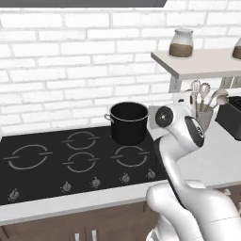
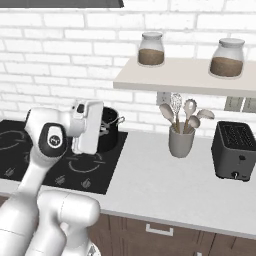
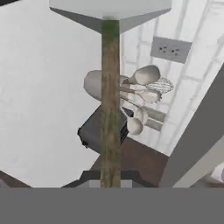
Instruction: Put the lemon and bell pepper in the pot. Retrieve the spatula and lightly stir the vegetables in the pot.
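Observation:
In the hand view my gripper point(image 3: 110, 178) is shut on the wooden handle of the spatula point(image 3: 110, 100). The handle runs straight away from the fingers to a pale flat blade at the top of that view. The black pot point(image 1: 128, 123) stands on the back right burner of the cooktop, and what it holds is hidden by its dark inside. My hand point(image 2: 89, 127) hovers just in front of the pot point(image 2: 112, 131) and covers part of it. The lemon and the bell pepper are out of view.
A grey utensil cup point(image 2: 180, 141) with spoons and a whisk stands on the counter right of the cooktop point(image 1: 47, 160). A black toaster point(image 2: 236, 150) sits further right. Above them a wall shelf point(image 2: 190, 77) carries two jars.

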